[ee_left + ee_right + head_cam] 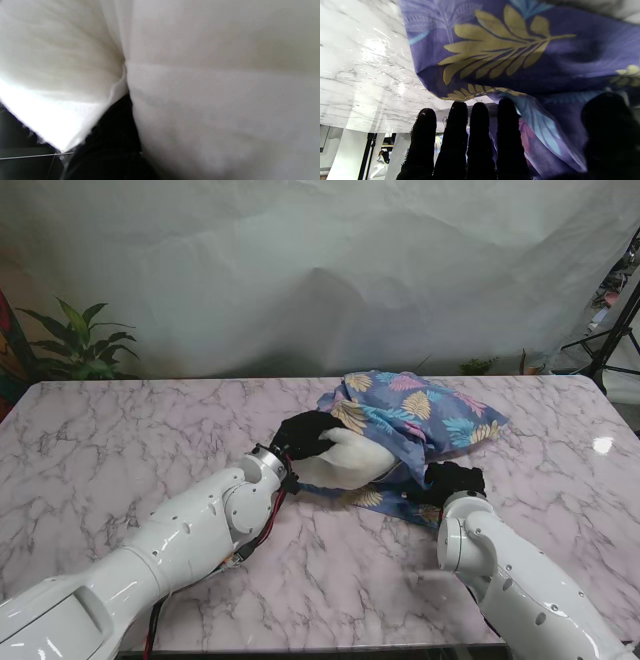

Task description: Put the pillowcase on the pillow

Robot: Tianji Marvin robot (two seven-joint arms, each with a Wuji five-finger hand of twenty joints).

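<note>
My left hand point(305, 434) grips the white stuffed pillow's point(345, 460) bare end, long axis toward 2 o'clock into the blue leaf-print fabric pillowcase point(420, 420), whose near hem my right hand point(450, 480) is closing on.

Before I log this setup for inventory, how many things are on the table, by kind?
Pillow: 1, white, partly inside the case
Pillowcase: 1, blue with leaf print
Total: 2
</note>
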